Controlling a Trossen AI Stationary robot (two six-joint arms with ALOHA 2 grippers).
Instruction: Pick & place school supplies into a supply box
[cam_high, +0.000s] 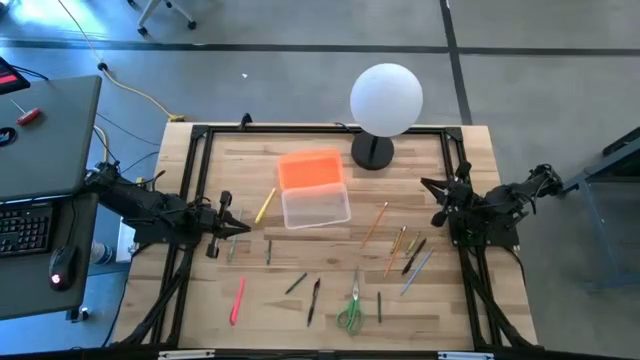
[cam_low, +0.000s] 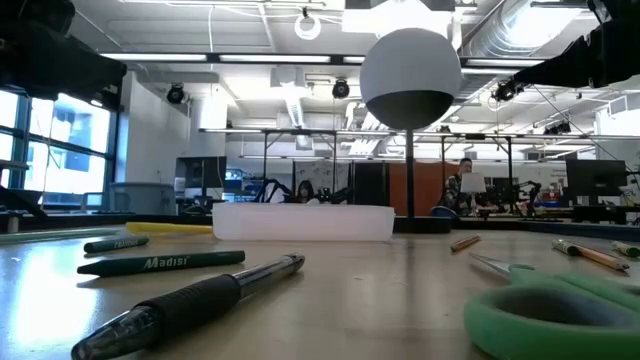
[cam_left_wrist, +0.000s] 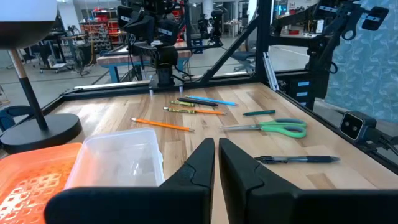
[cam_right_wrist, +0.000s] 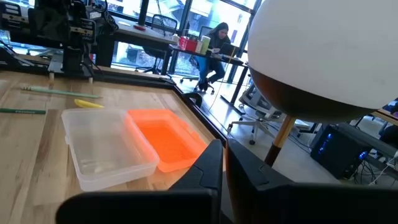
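Lying open in the upper middle of the high view, the clear supply box (cam_high: 316, 208) sits with its orange lid (cam_high: 309, 169) touching its far side, and it looks empty, so by my reading no item has been placed yet. Both arms wait at the table's edges: the left gripper (cam_high: 237, 228) at mid-left, slightly open, the right gripper (cam_high: 437, 198) at mid-right, with its fingers closed together, both holding nothing, as both wrist views show. The supplies split into two groups. Nearest the left gripper is a yellow pencil (cam_high: 265, 205), just beside the box's left end, its long axis running diagonally toward the box; a short dark-green pencil (cam_high: 268, 251) lies near it, and a pink-red marker (cam_high: 238, 300) lies lower left, almost upright in the frame. The right gripper is nearer a cluster of about five pens and pencils (cam_high: 408, 255), fanned diagonally at centre right, with an orange pencil (cam_high: 375, 224) leading toward the box. Along the bottom centre are two dark pens (cam_high: 306, 293), one pair of green-handled scissors (cam_high: 351, 310) and one short green pencil (cam_high: 379, 307). One white globe lamp (cam_high: 385, 105) stands behind the box, close to the right arm's likely path. The yellow pencil looks the easiest first pick for the left arm, gripped across its shaft.
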